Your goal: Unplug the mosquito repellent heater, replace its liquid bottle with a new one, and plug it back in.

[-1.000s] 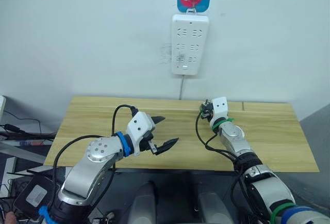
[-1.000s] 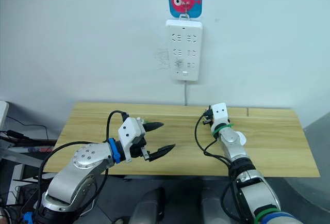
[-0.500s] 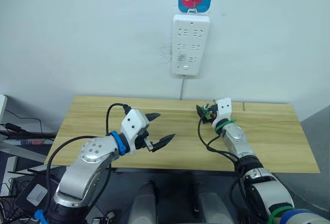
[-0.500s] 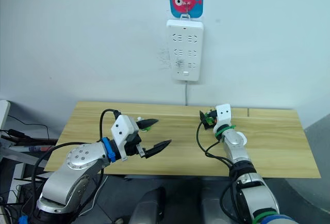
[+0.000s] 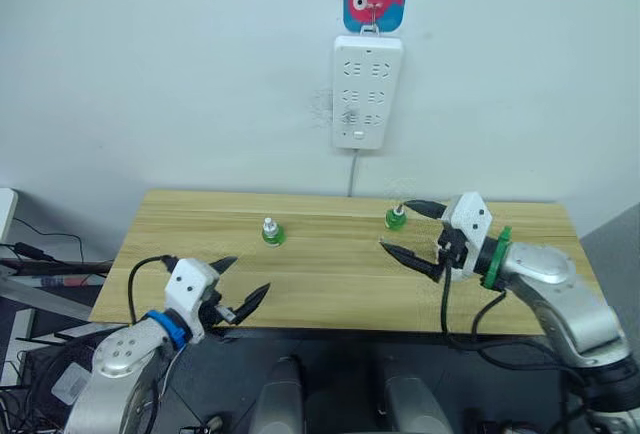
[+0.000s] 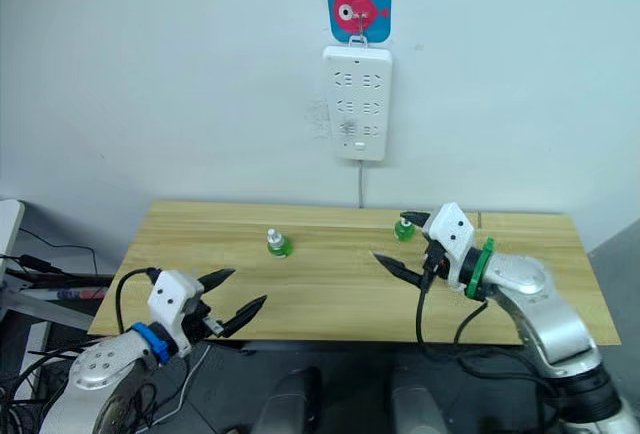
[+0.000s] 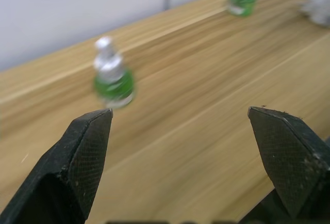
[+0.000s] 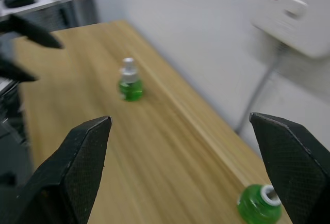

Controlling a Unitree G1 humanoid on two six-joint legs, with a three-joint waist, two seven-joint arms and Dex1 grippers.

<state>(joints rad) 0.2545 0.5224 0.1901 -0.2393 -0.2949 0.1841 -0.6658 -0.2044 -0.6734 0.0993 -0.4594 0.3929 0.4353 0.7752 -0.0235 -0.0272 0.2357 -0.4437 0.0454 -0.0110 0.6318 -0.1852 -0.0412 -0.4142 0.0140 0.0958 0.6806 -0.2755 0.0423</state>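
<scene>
standing green bottles (image 5: 270,233) (both upright)

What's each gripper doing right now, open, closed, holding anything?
Left gripper: open, holding nothing, at the table's near edge.
Right gripper: open, holding nothing, above the table.

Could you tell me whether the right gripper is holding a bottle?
No, the right gripper is open and empty above the table, with the nearer green bottle standing apart behind it.
</scene>
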